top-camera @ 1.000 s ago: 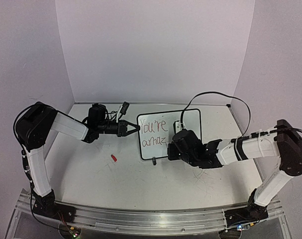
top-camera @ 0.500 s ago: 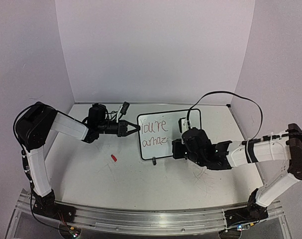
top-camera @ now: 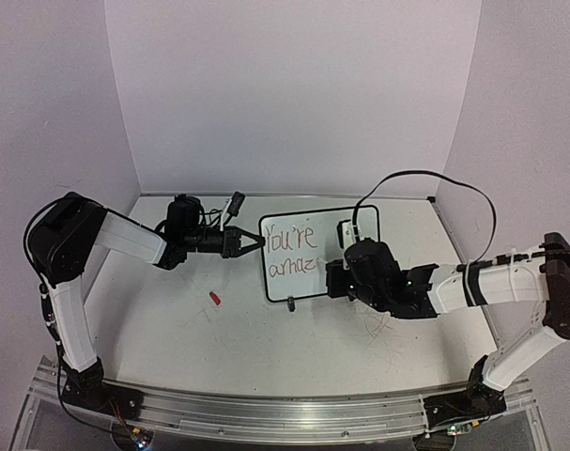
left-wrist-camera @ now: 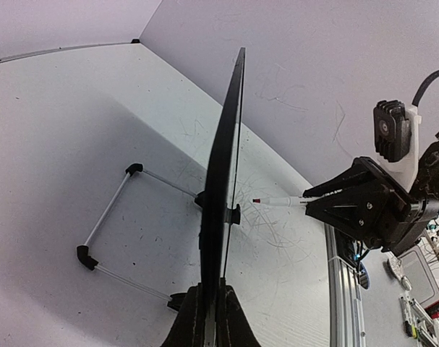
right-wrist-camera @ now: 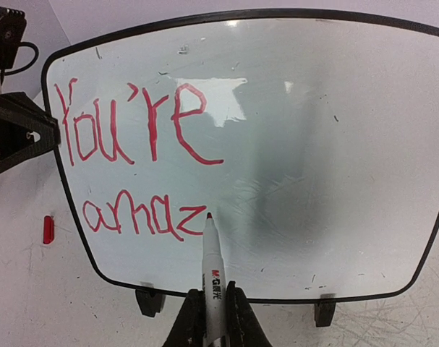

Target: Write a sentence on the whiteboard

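The whiteboard (right-wrist-camera: 313, 144) is standing upright on its little black feet toward the back middle of the tabletop (top-camera: 172, 329), leaning back a bit on a wire stand (left-wrist-camera: 111, 210) behind it. The left hand (top-camera: 254, 241) is coming in from the side and pinching the board's left edge, fingers pressed together on the black frame.

The right hand (right-wrist-camera: 213, 307) is sitting in front of the board, low and near the middle, squeezing a white marker (right-wrist-camera: 213, 260) between its fingers. The marker is pointing up at the board with its red tip just to the right of the last letter. Looking from the side, the tip seems to be hanging just off the surface rather than touching, though it's a close call.

The sentence (right-wrist-camera: 152, 123) is showing up in red on the left half of the board, two lines, reading "You're" on top and "amaz" underneath. The right half is sitting bare.

A small red cap-like piece (top-camera: 214, 298) is lying on the tabletop, off to the left of the board and in front of the left arm.
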`<state>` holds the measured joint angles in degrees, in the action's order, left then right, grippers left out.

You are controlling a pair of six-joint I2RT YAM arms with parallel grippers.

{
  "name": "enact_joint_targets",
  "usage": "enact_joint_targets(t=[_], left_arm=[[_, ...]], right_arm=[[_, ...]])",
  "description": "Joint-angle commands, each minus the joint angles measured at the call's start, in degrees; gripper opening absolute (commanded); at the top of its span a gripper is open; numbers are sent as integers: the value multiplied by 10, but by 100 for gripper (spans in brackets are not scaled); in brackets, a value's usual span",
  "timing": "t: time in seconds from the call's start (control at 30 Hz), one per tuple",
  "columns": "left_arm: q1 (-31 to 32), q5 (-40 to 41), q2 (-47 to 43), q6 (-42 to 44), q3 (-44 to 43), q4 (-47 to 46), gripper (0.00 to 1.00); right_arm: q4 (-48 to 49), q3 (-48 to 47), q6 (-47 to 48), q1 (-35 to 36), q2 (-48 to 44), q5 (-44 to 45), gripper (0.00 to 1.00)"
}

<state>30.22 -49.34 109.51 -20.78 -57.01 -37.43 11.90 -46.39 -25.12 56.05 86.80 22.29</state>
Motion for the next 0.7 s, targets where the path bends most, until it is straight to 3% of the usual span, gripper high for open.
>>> enact_joint_targets(t=[0.0,0.67], left_arm=[[12,-9,-20,13,-11,22,0],[12,-10,-19,19,-11,25,0]], right_arm=[[0,-11,3,1,-4,21,0],[-2,-75,23,-8,55,21,0]])
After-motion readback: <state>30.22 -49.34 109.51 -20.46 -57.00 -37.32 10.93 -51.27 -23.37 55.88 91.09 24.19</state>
